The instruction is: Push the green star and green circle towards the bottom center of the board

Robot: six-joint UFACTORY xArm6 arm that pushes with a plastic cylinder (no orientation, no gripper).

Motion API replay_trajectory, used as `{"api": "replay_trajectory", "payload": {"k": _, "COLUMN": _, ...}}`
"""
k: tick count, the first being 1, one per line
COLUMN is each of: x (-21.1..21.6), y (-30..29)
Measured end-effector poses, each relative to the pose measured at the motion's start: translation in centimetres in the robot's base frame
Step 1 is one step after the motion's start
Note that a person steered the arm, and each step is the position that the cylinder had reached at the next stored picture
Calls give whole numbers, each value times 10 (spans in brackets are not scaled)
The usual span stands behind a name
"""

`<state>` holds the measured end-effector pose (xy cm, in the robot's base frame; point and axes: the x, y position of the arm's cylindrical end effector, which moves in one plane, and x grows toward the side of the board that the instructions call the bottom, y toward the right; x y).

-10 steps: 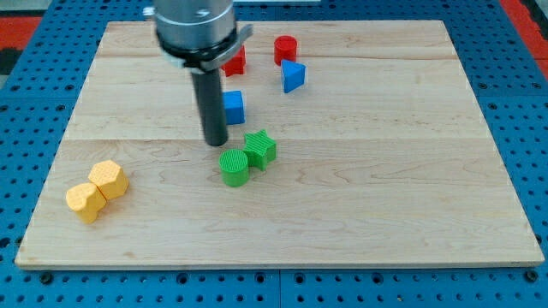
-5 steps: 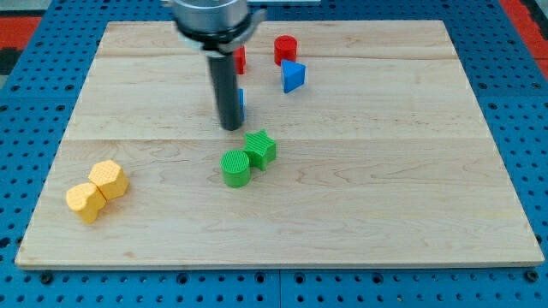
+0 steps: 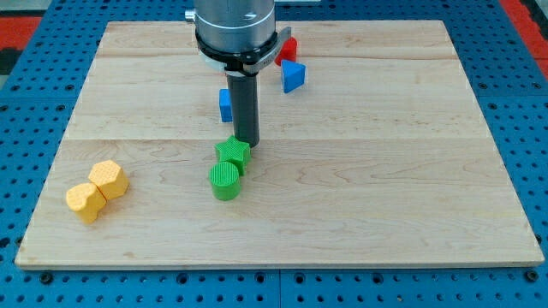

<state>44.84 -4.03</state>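
The green star [image 3: 232, 153] lies near the board's middle, touching the green circle [image 3: 225, 180] just below and left of it. My tip [image 3: 247, 142] stands right at the star's upper right edge, touching it. The rod rises toward the view's top and hides part of the blue block [image 3: 225, 104] behind it.
A blue triangular block [image 3: 293, 76] and a red block [image 3: 288, 48] lie near the view's top, the red one partly behind the arm. Two yellow blocks [image 3: 108, 179] [image 3: 86, 201] sit touching at the lower left. The wooden board [image 3: 411, 171] lies on a blue pegboard.
My tip moved right and down to the star's upper right. The green star and green circle shifted left and down, toward the view's bottom.
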Motion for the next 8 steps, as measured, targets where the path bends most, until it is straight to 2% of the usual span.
{"api": "replay_trajectory", "payload": {"k": 1, "x": 10, "y": -8}}
{"api": "replay_trajectory", "payload": {"k": 2, "x": -10, "y": -8}}
{"api": "replay_trajectory", "payload": {"k": 4, "x": -9, "y": -55}}
{"api": "replay_trajectory", "payload": {"k": 6, "x": 52, "y": -51}}
{"api": "replay_trajectory", "payload": {"k": 7, "x": 65, "y": -51}}
{"api": "replay_trajectory", "payload": {"k": 8, "x": 60, "y": -73}}
